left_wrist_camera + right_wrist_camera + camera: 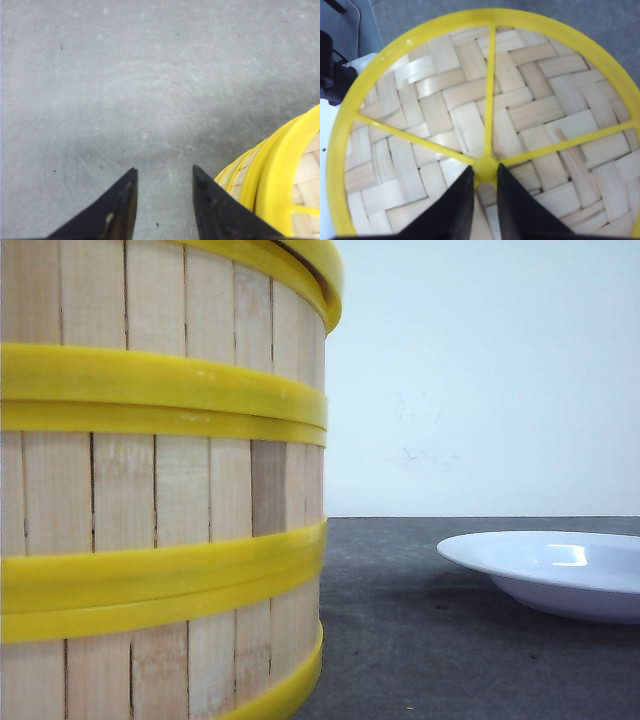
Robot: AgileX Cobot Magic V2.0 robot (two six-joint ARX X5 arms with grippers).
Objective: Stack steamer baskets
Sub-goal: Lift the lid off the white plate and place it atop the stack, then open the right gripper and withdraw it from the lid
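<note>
One dark grey table carries everything, with a pale wall behind it. In the front view, one stack of steamer baskets stands very close to the camera and fills the side from 7 to 11 o'clock; three bands of pale slats show, one above another, so three baskets are counted, with paired yellow rims at both joints, one rim at the foot and one at the crown. The stack's left edge and part of its top are cut off by the frame.

One round woven face with a yellow rim lies below the right wrist camera; three yellow spokes show running from one central hub; whether it is a lid or a basket floor cannot be told.

One white plate sits at 4 o'clock in the front view, well apart from the stack, its right part cut off; a bare strip of table lies between them, from 5 to 6 o'clock.

Two grippers show. The left gripper has its fingers spread apart over bare table, just beside the stack's yellow rims, holding nothing; open table lies ahead of it. The right gripper has its fingers nearly together, one on each side of the hub; whether they pinch it cannot be told.
</note>
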